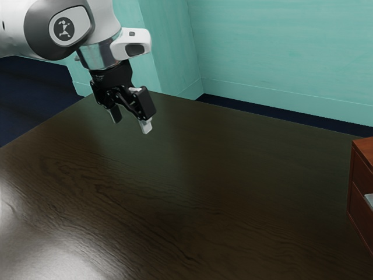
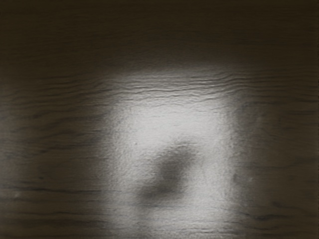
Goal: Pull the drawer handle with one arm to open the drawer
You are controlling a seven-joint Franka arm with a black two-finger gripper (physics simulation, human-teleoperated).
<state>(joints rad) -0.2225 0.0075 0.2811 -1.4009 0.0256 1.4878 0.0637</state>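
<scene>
My claw (image 1: pixel 132 121) hangs over the far corner of the desk (image 1: pixel 175 192), on the exterior view's left. Its two fingers stand wide apart, with nothing between them, and they point down at the wood with a slight tilt. Under my hand the wrist view has bare dark grain, a pale glare (image 2: pixel 164 124) and a soft dark shadow (image 2: pixel 167 174) inside it, so I judge that I am above the surface and not touching it.

The drawer (image 1: pixel 361 192) is a red-brown cabinet at the desk's opposite edge, on the exterior view's right, cut off by the frame. It is well apart from me, across almost the whole desk. Its front seems to face back toward my side. A seam splits that front into an upper and a lower panel, and a pale sliver (image 1: pixel 369 201) on the lower one may be the handle. I cannot tell which way its long axis runs.

The opening has not begun. The coming move is a long reach across and down toward that front. I will need the handle's axis before I can line my fingers up on it.
</scene>
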